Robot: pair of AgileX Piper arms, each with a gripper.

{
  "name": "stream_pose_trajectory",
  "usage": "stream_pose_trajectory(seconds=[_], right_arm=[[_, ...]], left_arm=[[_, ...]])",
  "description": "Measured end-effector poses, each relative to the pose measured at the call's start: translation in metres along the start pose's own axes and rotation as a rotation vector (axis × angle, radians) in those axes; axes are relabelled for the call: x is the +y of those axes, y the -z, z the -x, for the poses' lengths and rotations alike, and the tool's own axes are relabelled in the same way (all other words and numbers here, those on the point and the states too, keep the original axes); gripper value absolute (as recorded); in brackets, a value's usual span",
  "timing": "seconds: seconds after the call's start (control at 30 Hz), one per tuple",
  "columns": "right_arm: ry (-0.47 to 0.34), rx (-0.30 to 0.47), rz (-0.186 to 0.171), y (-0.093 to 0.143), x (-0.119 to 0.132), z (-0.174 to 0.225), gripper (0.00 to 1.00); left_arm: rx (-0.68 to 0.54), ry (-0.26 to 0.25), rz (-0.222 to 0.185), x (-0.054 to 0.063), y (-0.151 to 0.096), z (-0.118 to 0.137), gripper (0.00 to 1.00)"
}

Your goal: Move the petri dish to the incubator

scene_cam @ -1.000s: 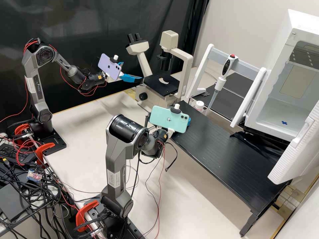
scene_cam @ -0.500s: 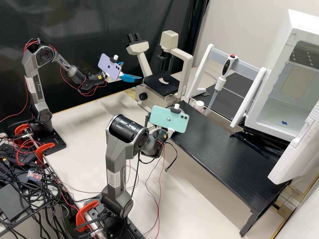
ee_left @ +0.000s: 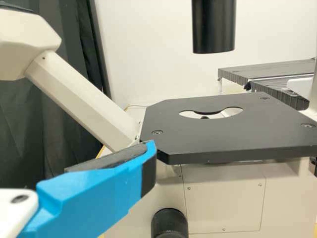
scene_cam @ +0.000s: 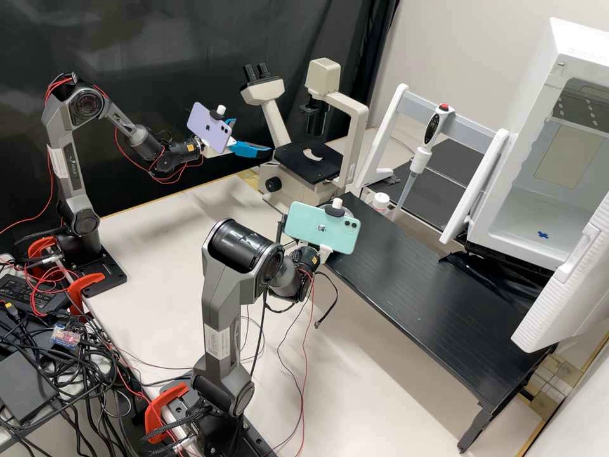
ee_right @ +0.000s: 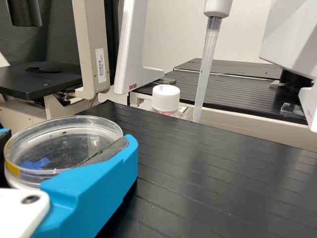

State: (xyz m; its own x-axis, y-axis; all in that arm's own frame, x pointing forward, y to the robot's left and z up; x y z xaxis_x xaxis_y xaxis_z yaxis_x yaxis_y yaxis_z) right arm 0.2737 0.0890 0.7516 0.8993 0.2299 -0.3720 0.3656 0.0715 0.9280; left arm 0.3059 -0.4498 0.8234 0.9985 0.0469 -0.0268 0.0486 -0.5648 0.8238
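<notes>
My R hand (scene_cam: pixel 326 253) is gripping the petri dish (ee_right: pixel 59 141). Dish sits b/w its two fingers, one pad (ee_right: pixel 106 151) right against the rim, all of it over the left end of the black worktop (scene_cam: pixel 444 311). Incubator (scene_cam: pixel 539 190) is ahead & to the R of that hand, well apart, its front open. L hand (scene_cam: pixel 252 134) is open w/ nothing b/w its fingers; microscope (scene_cam: pixel 309 162) is just ahead of it.

Count: 1 dish, 1 incubator, 1 microscope, 2 hands, 2 phones (lilac one (scene_cam: pixel 209 127) on L arm, mint one (scene_cam: pixel 322 228) on R arm). Also 1 pipette (scene_cam: pixel 422 149) & 1 white-capped bottle (ee_right: pixel 166 98), both ahead of R hand, beyond the dish.
</notes>
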Motion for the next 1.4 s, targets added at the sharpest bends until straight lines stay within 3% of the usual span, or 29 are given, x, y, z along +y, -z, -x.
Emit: stream_pose_trajectory(seconds=[0.3, 0.4, 0.5, 0.8, 1.0, 1.17, 1.4], right_arm=[[-0.022, -0.005, 0.002, -0.004, 0.004, 0.006, 0.0], [-0.04, -0.015, 0.02, -0.009, 0.013, 0.017, 0.0], [-0.079, -0.05, 0.01, -0.02, 0.025, 0.031, 0.0], [-0.316, -0.103, -0.047, -0.063, 0.084, 0.075, 0.0], [-0.482, -0.134, -0.049, -0.091, 0.13, 0.099, 0.0], [-0.571, -0.151, -0.038, -0.11, 0.168, 0.101, 0.0], [-0.607, -0.191, -0.007, -0.127, 0.218, 0.082, 0.0]], left_arm=[[0.0, 0.0, 0.0, 0.0, 0.0, 0.0, 1.0], [0.0, 0.0, 0.0, 0.0, 0.0, 0.0, 1.0], [0.0, 0.0, 0.0, 0.0, 0.0, 0.0, 1.0], [0.0, 0.0, 0.0, 0.0, 0.0, 0.0, 1.0], [0.0, 0.0, 0.0, 0.0, 0.0, 0.0, 1.0], [0.0, 0.0, 0.0, 0.0, 0.0, 0.0, 1.0], [0.0, 0.0, 0.0, 0.0, 0.0, 0.0, 1.0]])
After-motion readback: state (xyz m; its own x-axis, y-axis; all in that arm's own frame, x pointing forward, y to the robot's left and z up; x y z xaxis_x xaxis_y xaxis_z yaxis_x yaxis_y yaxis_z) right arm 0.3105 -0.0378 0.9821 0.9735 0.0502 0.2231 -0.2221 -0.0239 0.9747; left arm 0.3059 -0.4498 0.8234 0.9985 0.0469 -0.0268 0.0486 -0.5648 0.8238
